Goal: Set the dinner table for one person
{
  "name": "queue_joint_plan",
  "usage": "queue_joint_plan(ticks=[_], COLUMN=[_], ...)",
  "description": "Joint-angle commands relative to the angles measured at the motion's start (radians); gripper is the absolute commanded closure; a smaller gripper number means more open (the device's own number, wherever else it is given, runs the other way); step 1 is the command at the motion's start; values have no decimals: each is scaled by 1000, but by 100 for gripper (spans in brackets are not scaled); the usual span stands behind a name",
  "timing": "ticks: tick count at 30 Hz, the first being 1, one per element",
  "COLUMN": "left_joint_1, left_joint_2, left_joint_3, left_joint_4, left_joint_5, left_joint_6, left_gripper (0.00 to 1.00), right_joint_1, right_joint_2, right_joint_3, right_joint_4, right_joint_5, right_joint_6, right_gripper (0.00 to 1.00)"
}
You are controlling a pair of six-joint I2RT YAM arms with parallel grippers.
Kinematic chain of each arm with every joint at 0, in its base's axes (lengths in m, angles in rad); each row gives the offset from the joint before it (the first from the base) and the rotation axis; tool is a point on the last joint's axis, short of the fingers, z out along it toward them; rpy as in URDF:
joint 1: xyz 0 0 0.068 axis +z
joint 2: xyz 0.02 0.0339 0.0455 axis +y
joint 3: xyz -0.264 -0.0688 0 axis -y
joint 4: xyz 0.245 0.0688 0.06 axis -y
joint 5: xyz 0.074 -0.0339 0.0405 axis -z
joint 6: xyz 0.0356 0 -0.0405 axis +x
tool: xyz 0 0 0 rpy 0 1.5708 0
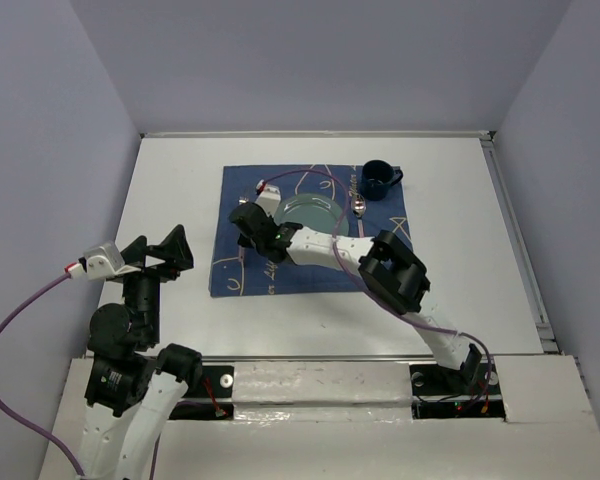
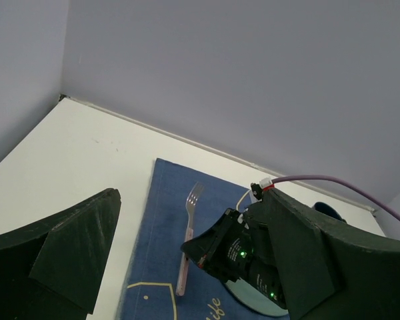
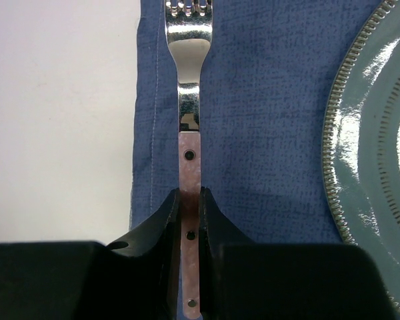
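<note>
The dinner table [image 1: 460, 290] is a white top with a dark blue cloth [image 1: 230, 280] laid on it. On the cloth sit a pale green plate [image 1: 310, 212], a blue mug [image 1: 378, 180] and a spoon [image 1: 359, 207]. A fork [image 3: 189, 100] with a pink riveted handle lies along the cloth's left strip, left of the plate [image 3: 380, 133], tines pointing away. My right gripper [image 3: 190, 200] is shut on its handle. The left wrist view shows the fork [image 2: 189, 227] low on the cloth under that gripper [image 2: 220, 250]. My left gripper [image 1: 170, 255] stands open over the table's left side, holding nothing.
Grey walls close the table in at the back and both sides. The cloth's left edge [image 3: 137, 133] runs just beside the fork, with bare white table [image 3: 53, 100] beyond. A purple cable [image 1: 320, 178] loops over the plate from the right wrist.
</note>
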Motion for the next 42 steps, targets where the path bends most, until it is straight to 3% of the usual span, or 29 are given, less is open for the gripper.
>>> queue_joint_plan(ticks=[1, 37, 42], left_joint_1=[-5, -3, -3], left_joint_2=[11, 19, 20], left_joint_3=[4, 2, 2], left_joint_4=[50, 52, 53], left_joint_5=[2, 17, 17], left_joint_6=[3, -2, -2], left_gripper=[1, 1, 1], right_joint_1=[-7, -26, -35], right_joint_2=[-12, 38, 43], right_joint_3=[-20, -44, -40], right_joint_4=[34, 14, 9], right_joint_5=[26, -34, -48], right_joint_6=[22, 41, 31], right_gripper=[100, 100, 95])
